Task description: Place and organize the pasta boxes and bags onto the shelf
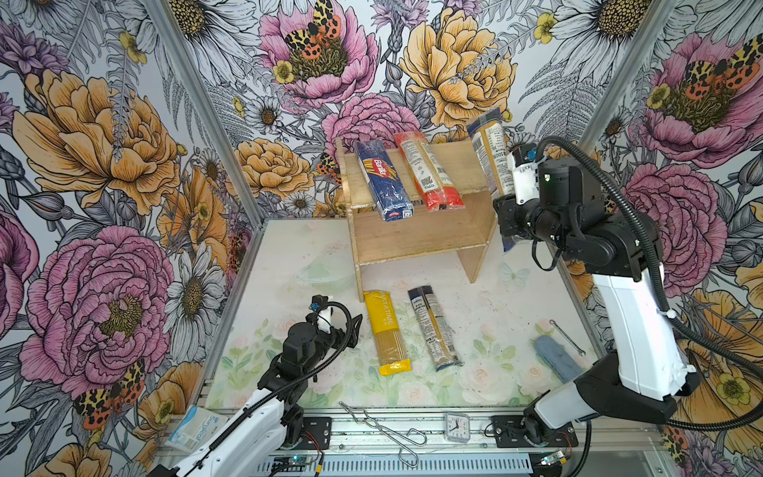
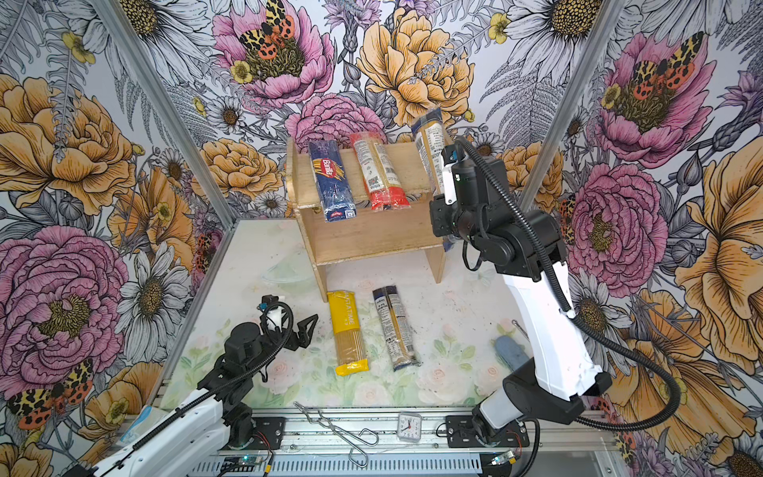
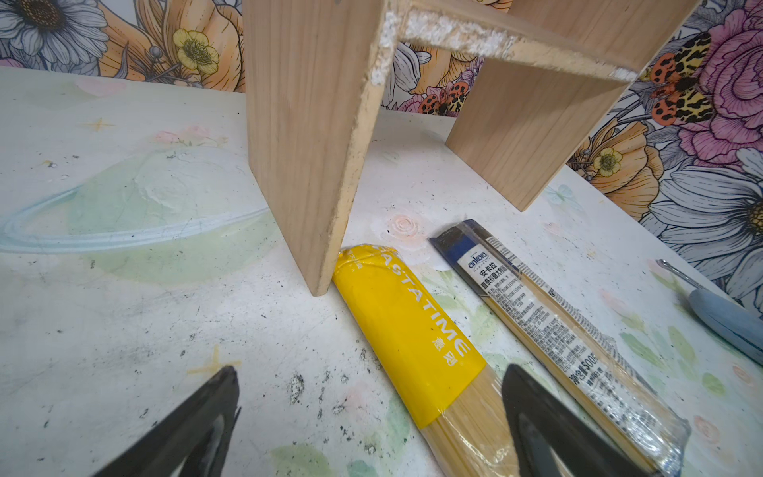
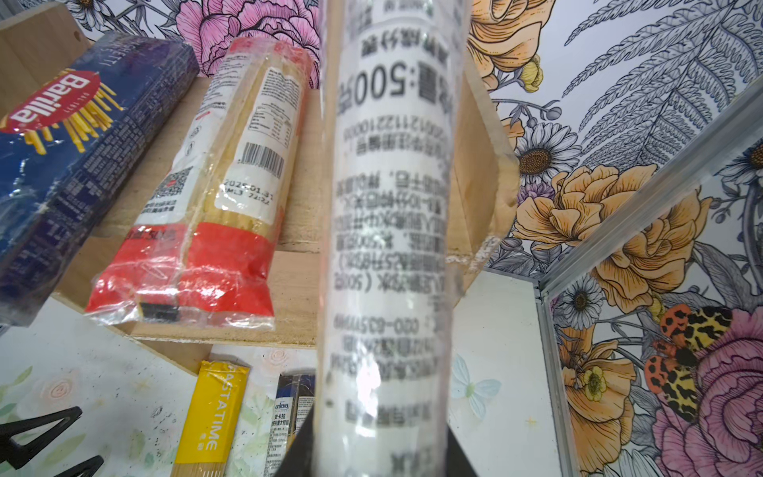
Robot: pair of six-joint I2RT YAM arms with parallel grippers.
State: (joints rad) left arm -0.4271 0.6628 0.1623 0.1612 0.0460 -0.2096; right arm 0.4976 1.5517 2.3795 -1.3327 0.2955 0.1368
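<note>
**A:** How many pasta packs do you have?

**B:** Five. Two lie on the shelf's [image 1: 413,235] top board: the blue Barilla pack [image 1: 382,181] and the red-ended pack [image 1: 429,173]. Two lie on the surface [image 1: 289,297] in front: the yellow pack [image 1: 386,330] and the clear dark-ended pack [image 1: 433,326].

**A:** And the last?

**B:** Your right gripper [image 1: 504,198] has its jaws pinching the fifth pack [image 1: 489,140], steeply tilted at the shelf's right end. Your left gripper [image 1: 353,330] has its jaws spread wide, near the yellow pack.

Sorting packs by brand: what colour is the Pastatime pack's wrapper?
The Pastatime pack is bright yellow with white lettering; best seen in the left wrist view.
</note>
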